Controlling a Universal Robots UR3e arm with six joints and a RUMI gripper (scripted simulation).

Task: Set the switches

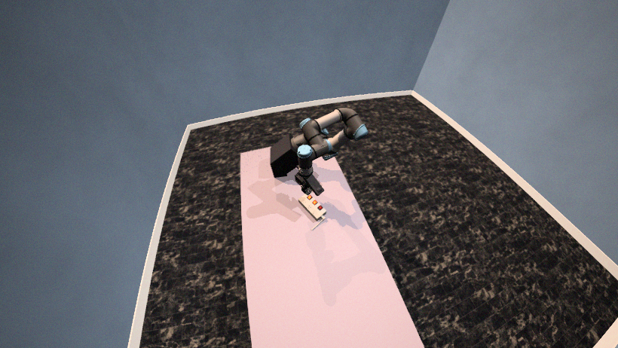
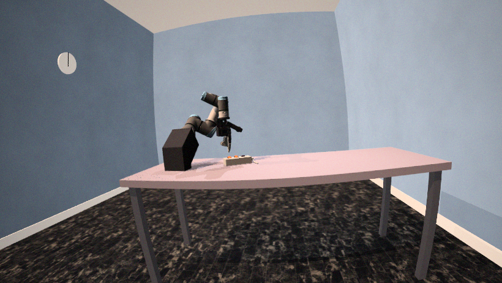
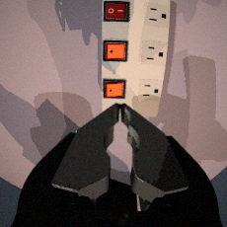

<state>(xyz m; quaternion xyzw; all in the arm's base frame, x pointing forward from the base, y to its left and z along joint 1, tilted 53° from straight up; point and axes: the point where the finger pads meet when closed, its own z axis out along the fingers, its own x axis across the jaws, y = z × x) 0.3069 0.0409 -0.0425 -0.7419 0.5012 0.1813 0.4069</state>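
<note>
A cream power strip (image 1: 312, 205) lies right way up on the pink table, with a short cable stub (image 1: 318, 224) at its near end. It also shows in the exterior view (image 2: 237, 160) and the wrist view (image 3: 132, 54). In the wrist view the switch nearest my fingers and the middle switch (image 3: 115, 50) glow bright orange. The switch at the cable end (image 3: 115, 11) is dark red. My gripper (image 3: 119, 105) (image 1: 306, 188) (image 2: 226, 143) is shut and empty. It hangs a little above the strip's end away from the cable, with its tips over the nearest switch.
The arm's dark base box (image 1: 282, 160) (image 2: 179, 149) stands on the table behind the strip. The pink table top (image 1: 311, 267) stretches toward the front. A round wall clock (image 2: 67, 63) hangs on the left wall.
</note>
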